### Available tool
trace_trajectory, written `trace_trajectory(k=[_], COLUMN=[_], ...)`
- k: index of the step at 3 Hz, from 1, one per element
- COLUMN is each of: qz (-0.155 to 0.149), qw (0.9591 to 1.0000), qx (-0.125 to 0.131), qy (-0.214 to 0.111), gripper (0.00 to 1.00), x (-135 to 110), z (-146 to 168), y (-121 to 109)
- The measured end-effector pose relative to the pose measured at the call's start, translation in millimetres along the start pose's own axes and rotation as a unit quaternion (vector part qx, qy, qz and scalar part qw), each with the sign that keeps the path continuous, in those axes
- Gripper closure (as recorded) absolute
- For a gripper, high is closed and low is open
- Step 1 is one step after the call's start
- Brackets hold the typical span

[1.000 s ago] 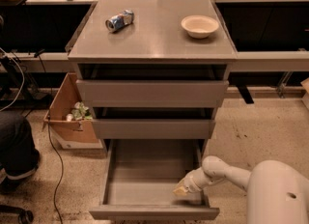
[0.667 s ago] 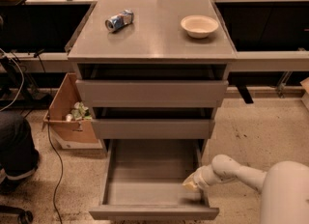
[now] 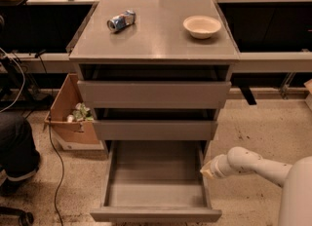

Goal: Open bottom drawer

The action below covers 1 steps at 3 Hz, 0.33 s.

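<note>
Drawers in the grey cabinet (image 3: 220,98) number three, and the bottom drawer (image 3: 156,174) stands far out toward the camera, its shallow grey box open to view and its plain flat front lying low in the picture, near the lower edge. Just outside the drawer's right wall, about halfway along it, sits the tool (image 3: 208,170), a pale tip on the end of the white arm (image 3: 253,164). Whether it touches the wall cannot be told; the tool is closed, and nothing is seen in its hold. The arm reaches in from the right, from the robot's rounded white body (image 3: 298,196) in the lower right corner.

Above the open box, the middle drawer (image 3: 155,129) and the taller top drawer (image 3: 153,94) each show a grey front with a dark gap over it. On the tabletop (image 3: 156,40), a crushed can (image 3: 121,20) lies on its side toward the back left, and a pale bowl (image 3: 202,26) stands upright toward the back right, well apart from the can.

On the speckled floor (image 3: 258,127), left of the cabinet, a cardboard box (image 3: 66,108) holds some scraps. A dark cable (image 3: 59,166) trails past it, and a person's dark trouser leg (image 3: 17,144) shows at the left edge.
</note>
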<state>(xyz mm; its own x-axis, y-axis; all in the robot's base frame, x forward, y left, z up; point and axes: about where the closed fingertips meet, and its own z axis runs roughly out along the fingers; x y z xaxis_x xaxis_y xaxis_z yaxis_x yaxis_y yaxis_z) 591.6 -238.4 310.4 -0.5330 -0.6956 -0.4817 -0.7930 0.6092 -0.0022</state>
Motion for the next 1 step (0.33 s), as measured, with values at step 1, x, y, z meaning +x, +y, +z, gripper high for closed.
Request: trace_trajectory(k=[1], qz=[0.000], qw=[0.9999], qx=[0.012], qy=[-0.002], gripper=[1.00], x=[-3.7], z=[-8.1], y=[-7.9])
